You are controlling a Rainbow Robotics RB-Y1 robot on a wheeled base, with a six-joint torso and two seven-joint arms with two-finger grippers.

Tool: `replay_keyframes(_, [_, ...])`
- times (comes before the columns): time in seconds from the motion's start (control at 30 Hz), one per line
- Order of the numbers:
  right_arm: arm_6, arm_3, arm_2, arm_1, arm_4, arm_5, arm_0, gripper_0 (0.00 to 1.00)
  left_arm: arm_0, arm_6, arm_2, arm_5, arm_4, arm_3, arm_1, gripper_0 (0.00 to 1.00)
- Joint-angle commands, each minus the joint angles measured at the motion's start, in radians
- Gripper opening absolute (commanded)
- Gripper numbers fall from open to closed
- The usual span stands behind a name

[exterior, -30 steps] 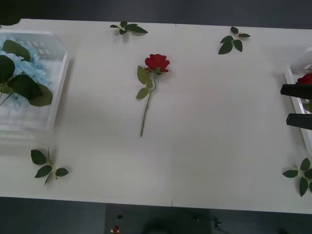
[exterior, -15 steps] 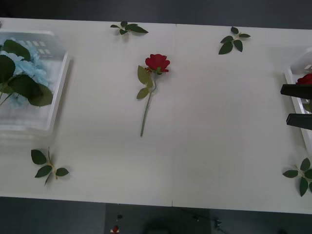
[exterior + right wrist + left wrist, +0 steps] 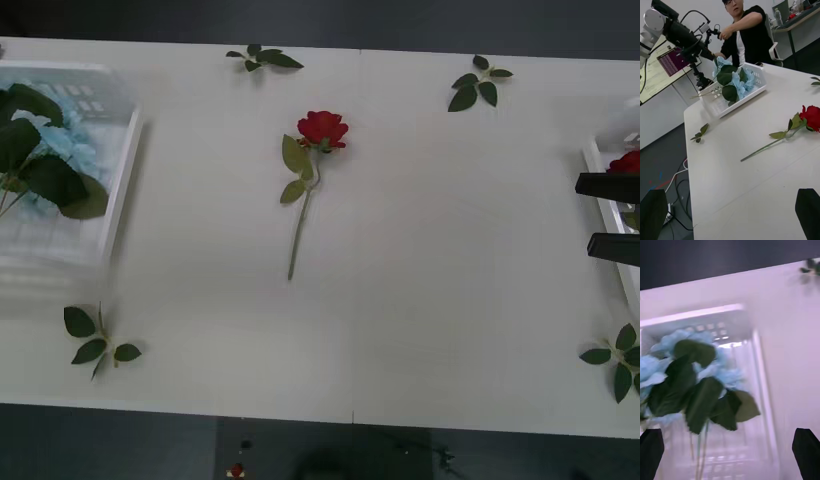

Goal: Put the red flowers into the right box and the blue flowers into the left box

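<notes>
Roses: one red flower (image 3: 321,129) lies mid-counter (image 3: 450,280), another (image 3: 626,162) sits in the right box (image 3: 600,180) at the right edge. Blue flowers (image 3: 45,150) fill the left box (image 3: 120,190). Right end effector (image 3: 608,216) is released above its box; left end effector (image 3: 730,450) is released above the blue flowers.

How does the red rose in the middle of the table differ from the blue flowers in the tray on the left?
The red rose has one small bloom; the blue flowers are a bigger pale cluster of many petals. The rose lies alone on the bare table, while the blue flowers rest in the left box. The rose's leaves are small; the blue flowers' leaves are large and dark. Both have green stems and leaves.
</notes>
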Motion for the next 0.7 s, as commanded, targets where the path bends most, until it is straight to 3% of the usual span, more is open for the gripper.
replay_keyframes(0.03, [0.015, -0.02, -0.008, -0.005, -0.008, 0.006, -0.003, 1.0, -0.131, 0.11, -0.094, 0.078, -0.052, -0.046, -0.112, 0.99])
replay_keyframes(0.2, [0.015, -0.02, -0.008, -0.005, -0.008, 0.006, -0.003, 1.0, -0.177, 0.205, -0.199, 0.085, -0.228, -0.046, -0.26, 0.99])
replay_keyframes(0.43, [0.015, -0.02, -0.008, -0.005, -0.008, 0.006, -0.003, 1.0, -0.23, 0.377, -0.46, 0.075, -0.633, -0.008, -0.481, 0.99])
replay_keyframes(0.7, [0.015, -0.02, -0.008, -0.005, -0.008, 0.006, -0.003, 1.0, -0.256, 0.536, -0.626, -0.09, -0.785, 0.165, -0.639, 0.99])
